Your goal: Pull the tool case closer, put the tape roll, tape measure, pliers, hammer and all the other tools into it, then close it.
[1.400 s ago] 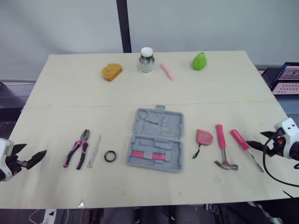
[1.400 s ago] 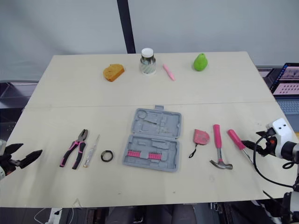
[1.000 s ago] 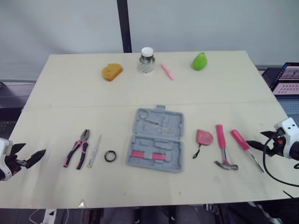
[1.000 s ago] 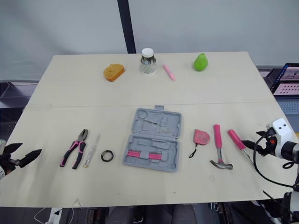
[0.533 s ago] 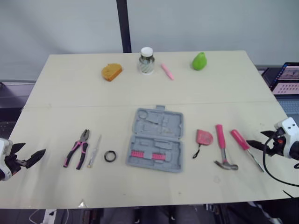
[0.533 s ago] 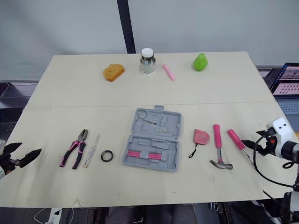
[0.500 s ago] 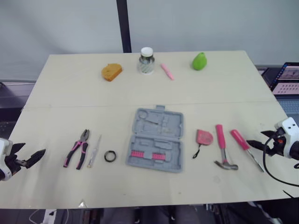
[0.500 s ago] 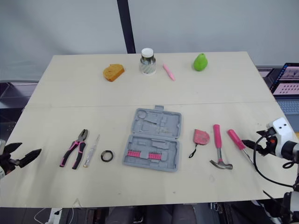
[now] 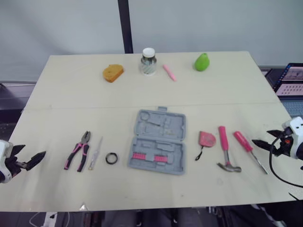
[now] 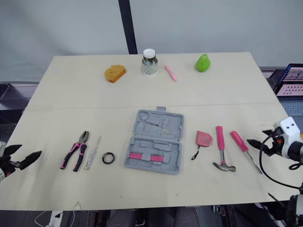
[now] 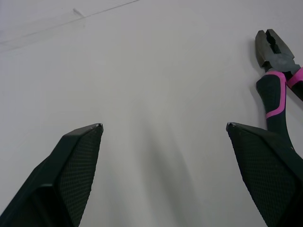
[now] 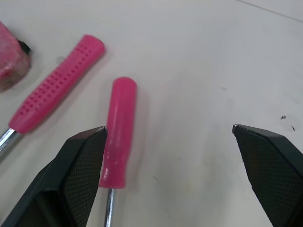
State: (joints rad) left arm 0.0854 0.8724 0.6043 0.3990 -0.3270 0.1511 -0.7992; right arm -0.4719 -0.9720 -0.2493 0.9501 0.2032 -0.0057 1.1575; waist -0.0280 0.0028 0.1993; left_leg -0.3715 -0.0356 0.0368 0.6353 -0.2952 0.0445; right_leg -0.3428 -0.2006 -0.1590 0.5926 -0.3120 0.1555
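My left jaws and right jaws gape wide, released, holding nothing. The grey case (image 9: 157,142) lies open, pliers (image 9: 78,152) at its 9 o'clock.

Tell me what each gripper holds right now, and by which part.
Nothing is held. The left gripper is open near the pliers; the right gripper is open beside the pink screwdriver.

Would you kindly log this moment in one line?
grey plastic tool case: open, untouched | left gripper: open, empty | right gripper: open, beside pink-handled screwdriver
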